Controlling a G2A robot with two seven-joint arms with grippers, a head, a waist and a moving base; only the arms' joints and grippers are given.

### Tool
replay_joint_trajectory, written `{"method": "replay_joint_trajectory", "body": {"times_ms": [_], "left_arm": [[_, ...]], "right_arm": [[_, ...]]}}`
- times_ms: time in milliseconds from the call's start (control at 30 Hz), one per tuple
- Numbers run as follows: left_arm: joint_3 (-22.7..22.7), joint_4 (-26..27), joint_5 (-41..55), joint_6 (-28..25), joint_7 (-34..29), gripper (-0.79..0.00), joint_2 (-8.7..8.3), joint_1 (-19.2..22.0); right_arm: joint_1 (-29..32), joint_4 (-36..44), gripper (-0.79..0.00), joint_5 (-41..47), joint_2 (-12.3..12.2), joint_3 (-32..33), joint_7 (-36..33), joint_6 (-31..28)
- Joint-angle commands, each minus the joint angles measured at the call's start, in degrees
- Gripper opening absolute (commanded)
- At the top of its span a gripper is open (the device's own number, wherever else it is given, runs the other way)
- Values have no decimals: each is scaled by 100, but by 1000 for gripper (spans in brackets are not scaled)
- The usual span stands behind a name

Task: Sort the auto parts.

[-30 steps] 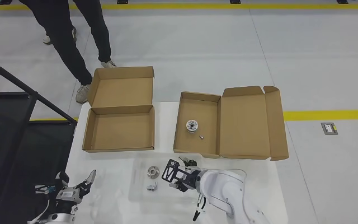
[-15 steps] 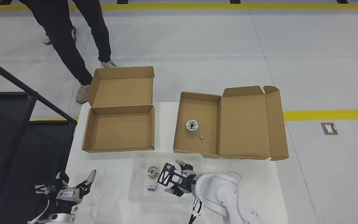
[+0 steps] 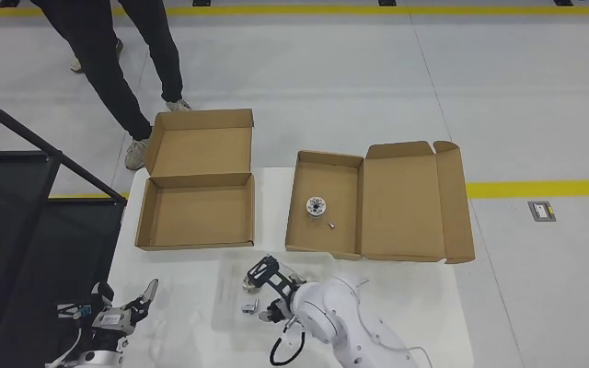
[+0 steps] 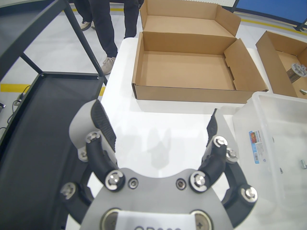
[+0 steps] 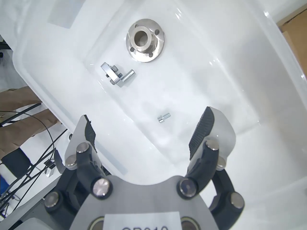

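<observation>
right jaws spread | small bolt [image 5: 163, 117] just ahead between them, flange [image 5: 145, 39] beyond | left jaws spread above table [image 4: 134, 118]

Bin [image 5: 239, 56]: translucent plastic, smooth and glossy, with bright highlights along its walls. Flange [image 5: 145, 39]: silver metal, satin machined finish. Bracket [image 5: 115, 74] and screw [image 5: 163, 117]: bright metal, shinier than the flange. Left box [image 4: 189, 70] and right box [image 3: 405, 198]: brown cardboard, matt, with raw cut edges. Table [image 4: 153, 125]: white, smooth, faint sheen. Right gripper [image 5: 147, 117]: pads [image 5: 200, 130] black, ribbed, matt, rubber-like; finger shells pale grey, smooth; links matt black; pivot pins polished metal; base plate dull grey metal. Left gripper [image 4: 154, 108]: same finishes. Rack [image 4: 36, 132]: black, matt, smooth.
</observation>
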State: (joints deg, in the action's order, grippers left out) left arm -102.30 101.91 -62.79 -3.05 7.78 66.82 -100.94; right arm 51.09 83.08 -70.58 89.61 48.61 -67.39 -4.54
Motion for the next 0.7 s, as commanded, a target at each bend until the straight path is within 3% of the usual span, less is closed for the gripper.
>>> {"method": "replay_joint_trajectory", "body": {"times_ms": [0,400,633,667], "left_arm": [[0,0,0,0,0,0,0,0],[0,0,0,0,0,0,0,0],[0,0,0,0,0,0,0,0],[0,0,0,0,0,0,0,0]], "right_arm": [[0,1,0,-8,0,-4,3,-2],[76,-22,0,-40,-3,-20,195,12],[49,-155,0,-207,121,-83,-15,1574],[35,-175,-58,-232,147,-127,-74,1768]]}}
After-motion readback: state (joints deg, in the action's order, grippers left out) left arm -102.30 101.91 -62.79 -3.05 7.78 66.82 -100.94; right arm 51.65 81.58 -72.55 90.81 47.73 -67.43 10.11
